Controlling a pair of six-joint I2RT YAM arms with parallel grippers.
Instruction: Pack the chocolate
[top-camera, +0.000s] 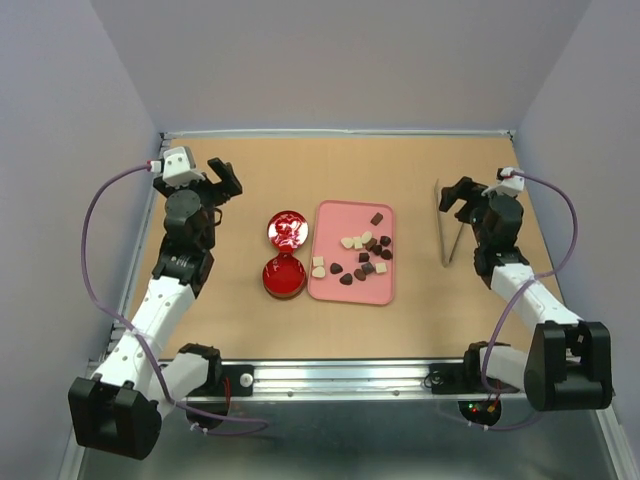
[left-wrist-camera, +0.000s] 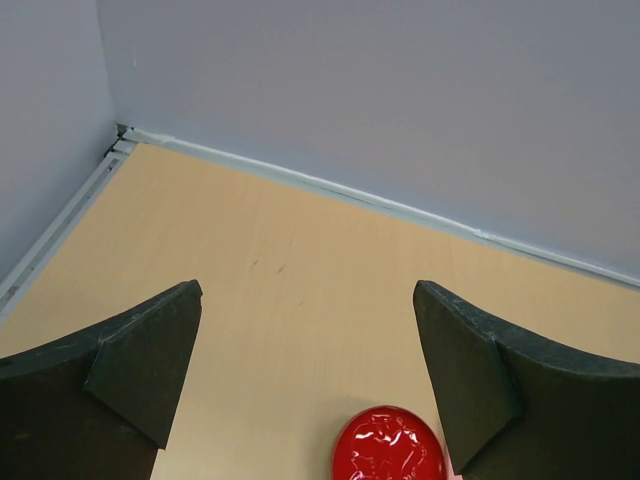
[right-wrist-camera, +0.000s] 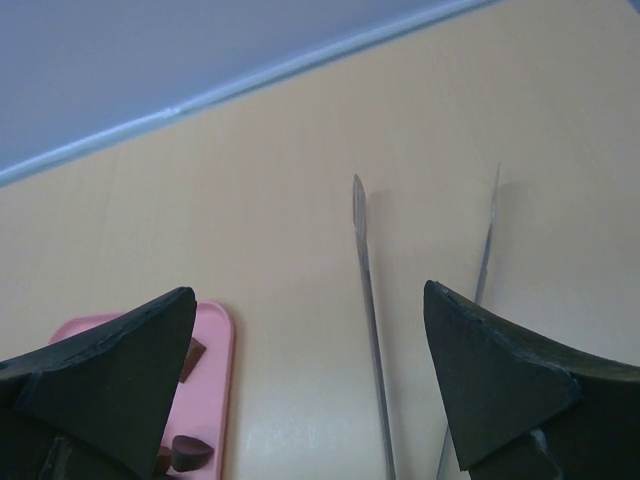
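Several small chocolates, dark brown and cream-white, lie on a pink tray at the table's middle. A round red tin stands open left of the tray: its base in front and its lid behind. My left gripper is open and empty, held above the table behind and left of the tin; the lid shows in its view. My right gripper is open and empty above metal tweezers. The right wrist view shows the tweezers and the tray's corner with a chocolate.
Grey walls close the table on the left, back and right, with a metal rail along the near edge. Purple cables loop off both arms. Bare wood lies behind the tray and between the tray and the tweezers.
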